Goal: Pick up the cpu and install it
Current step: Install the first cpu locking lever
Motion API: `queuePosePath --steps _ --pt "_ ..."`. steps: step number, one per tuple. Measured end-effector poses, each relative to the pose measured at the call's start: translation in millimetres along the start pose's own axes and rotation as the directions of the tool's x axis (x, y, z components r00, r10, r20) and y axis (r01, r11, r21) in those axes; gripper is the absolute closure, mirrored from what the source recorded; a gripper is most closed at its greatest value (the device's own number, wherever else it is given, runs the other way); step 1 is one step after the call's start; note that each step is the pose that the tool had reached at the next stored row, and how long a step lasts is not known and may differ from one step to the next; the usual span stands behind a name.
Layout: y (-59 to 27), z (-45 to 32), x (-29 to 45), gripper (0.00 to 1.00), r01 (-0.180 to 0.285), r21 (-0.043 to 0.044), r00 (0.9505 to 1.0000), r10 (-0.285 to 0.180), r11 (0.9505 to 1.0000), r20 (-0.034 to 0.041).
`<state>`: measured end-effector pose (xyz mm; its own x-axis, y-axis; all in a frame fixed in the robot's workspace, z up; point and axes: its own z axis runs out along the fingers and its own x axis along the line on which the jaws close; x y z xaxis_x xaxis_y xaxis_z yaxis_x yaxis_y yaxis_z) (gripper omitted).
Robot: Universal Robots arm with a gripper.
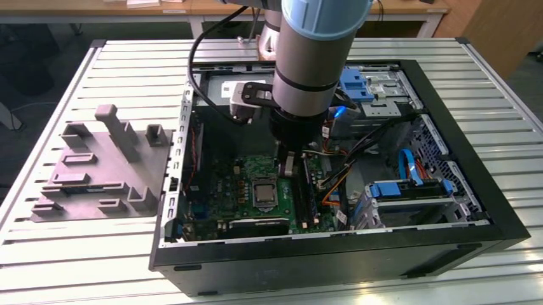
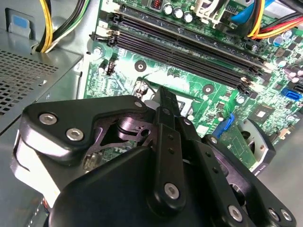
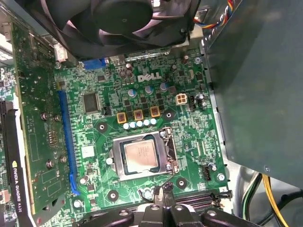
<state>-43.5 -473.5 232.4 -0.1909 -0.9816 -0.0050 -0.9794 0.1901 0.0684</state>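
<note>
The cpu (image 3: 140,155) is a small square chip with a pale silvery top, lying flat in the metal-framed socket (image 3: 120,168) on the green motherboard. In the exterior view the cpu (image 1: 264,192) sits in the middle of the board inside the open computer case. My gripper (image 1: 288,176) hangs low inside the case, just to the exterior view's right of the socket, over the memory slots (image 2: 189,45). Its thin black fingertips (image 3: 165,191) are pressed together a short way from the socket's edge. The gripper (image 2: 163,94) is shut with nothing in it.
A grey moulded fixture (image 1: 102,171) lies on the slatted table at the exterior view's left. The black case wall (image 1: 339,254) surrounds the board. Coloured cables (image 1: 339,175), blue drive brackets (image 1: 407,187), a black fan (image 3: 123,19) and an upright expansion card (image 3: 33,142) are elsewhere in the case.
</note>
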Motion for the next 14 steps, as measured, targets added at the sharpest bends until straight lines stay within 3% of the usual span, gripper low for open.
queuePosePath --steps 6,14 --pt "0.3 0.5 0.4 0.89 0.087 -0.0007 0.9961 -0.087 0.9962 -0.0060" --pt "-0.5 2.6 8.4 0.89 0.116 -0.0027 0.9932 -0.116 0.9932 -0.0080"
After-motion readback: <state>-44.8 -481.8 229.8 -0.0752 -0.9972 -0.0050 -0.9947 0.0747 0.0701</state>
